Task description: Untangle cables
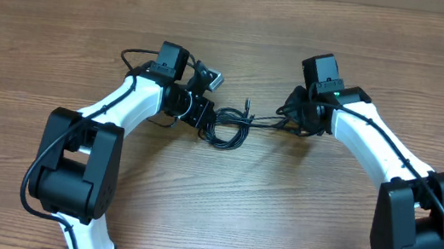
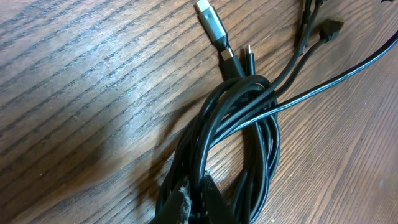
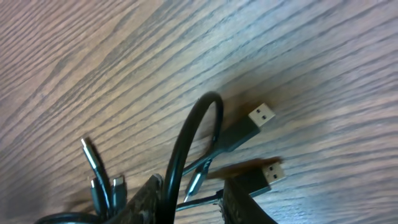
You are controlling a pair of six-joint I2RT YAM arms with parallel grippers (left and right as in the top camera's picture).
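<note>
The cables [image 1: 228, 130] lie as a black coiled bundle on the wooden table between my two arms. In the left wrist view the coil [image 2: 239, 124] fans out toward a silver plug [image 2: 211, 22] and a small plug [image 2: 249, 51]. My left gripper [image 2: 200, 200] is shut on several strands at the coil's near end, also seen from overhead [image 1: 203, 122]. My right gripper [image 3: 193, 202] stands with its jaws apart. A black cable loop [image 3: 189, 134] rises between them, resting against the left finger [image 3: 146, 199]. Two USB plugs [image 3: 261, 117] [image 3: 273, 171] lie just beyond.
Bare wood-grain table [image 1: 219, 210] surrounds the bundle on all sides. A thin strand [image 1: 261, 119] runs from the coil to the right gripper [image 1: 289, 119]. The arms' own thicker wires [image 1: 132, 57] run along their links.
</note>
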